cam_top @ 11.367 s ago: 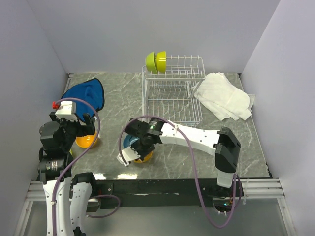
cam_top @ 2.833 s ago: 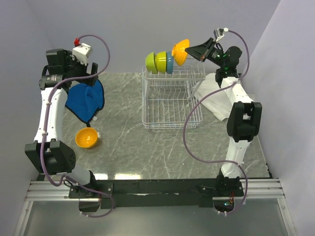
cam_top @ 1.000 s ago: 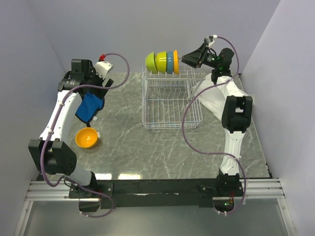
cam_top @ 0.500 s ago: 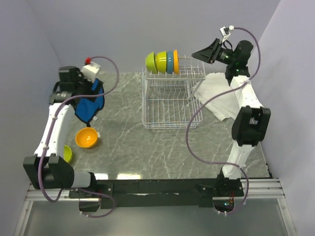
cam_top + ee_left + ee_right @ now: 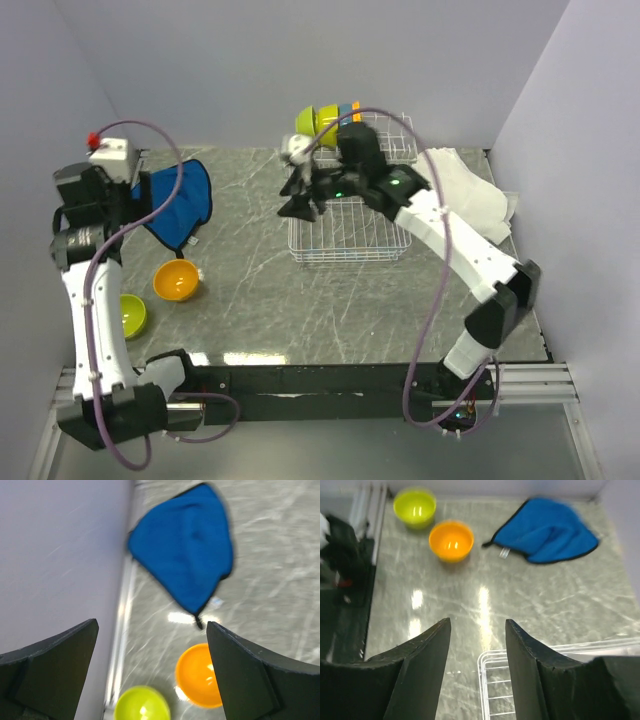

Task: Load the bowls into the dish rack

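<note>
Two remain loose at near left, orange bowl (image 5: 175,280) and green bowl (image 5: 128,315). Right gripper (image 5: 477,624), released and empty, has swung left off the dish rack (image 5: 350,238), likely to fetch one; left gripper (image 5: 152,625) gapes empty.
</note>
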Robot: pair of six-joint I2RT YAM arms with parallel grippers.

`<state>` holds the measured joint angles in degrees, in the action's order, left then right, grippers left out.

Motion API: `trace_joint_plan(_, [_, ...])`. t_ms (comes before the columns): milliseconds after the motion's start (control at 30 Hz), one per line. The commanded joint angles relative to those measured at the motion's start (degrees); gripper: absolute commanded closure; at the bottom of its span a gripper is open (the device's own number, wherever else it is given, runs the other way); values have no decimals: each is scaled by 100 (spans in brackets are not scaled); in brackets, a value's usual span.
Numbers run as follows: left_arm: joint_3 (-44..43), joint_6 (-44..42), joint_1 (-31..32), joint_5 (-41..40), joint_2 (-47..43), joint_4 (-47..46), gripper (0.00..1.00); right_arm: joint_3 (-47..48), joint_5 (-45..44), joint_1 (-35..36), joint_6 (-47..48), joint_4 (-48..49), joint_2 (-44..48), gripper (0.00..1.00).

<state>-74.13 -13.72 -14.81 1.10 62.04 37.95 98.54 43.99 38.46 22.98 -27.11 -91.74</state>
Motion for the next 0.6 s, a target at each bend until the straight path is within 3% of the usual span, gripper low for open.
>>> trace_joint_plan(0, [179,89,-646,-391,-754,458,3,612,-742,776,1480,-1138,-869,46])
trace_joint_plan(233, [-49,413,-59,-874,-607,450,3,1632,-1050,1796,2973,-1200,-2302,46])
trace_joint_plan(433, [-515,984,433,-1480,-438,55,3,2090,-1050,2271,3501,-332,-3314,41])
trace_joint_plan(567, [-962,1213,751,-1701,-386,159,3,2738,-998,2456,3757,-251,-3964,42])
